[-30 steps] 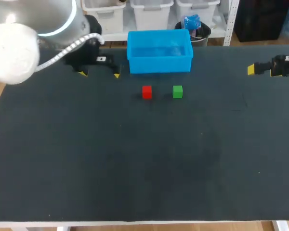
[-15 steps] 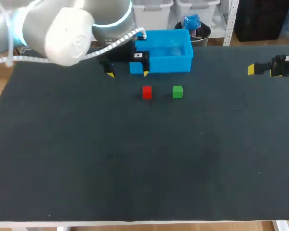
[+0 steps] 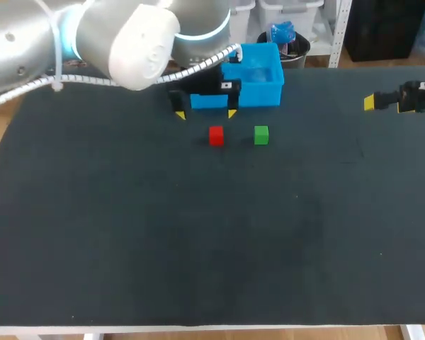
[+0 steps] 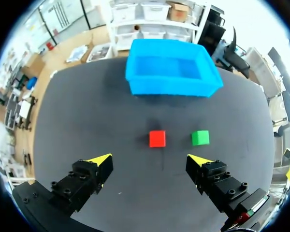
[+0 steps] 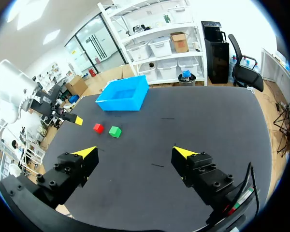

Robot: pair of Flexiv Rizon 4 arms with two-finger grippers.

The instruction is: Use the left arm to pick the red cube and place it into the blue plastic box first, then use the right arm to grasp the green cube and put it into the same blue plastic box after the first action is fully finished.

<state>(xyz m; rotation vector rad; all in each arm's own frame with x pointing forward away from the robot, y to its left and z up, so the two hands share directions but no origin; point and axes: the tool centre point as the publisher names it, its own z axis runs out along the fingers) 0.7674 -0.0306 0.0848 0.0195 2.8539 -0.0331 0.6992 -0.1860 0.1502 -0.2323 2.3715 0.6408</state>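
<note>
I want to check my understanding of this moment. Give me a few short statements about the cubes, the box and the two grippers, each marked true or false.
1. The red cube lies on the table, outside the blue box. True.
2. The left gripper is shut on the red cube. False: it is open, and the cube lies ahead of it, untouched.
3. The green cube is inside the blue box. False: it lies on the table beside the red cube.
4. The right gripper is open and empty. True.
</note>
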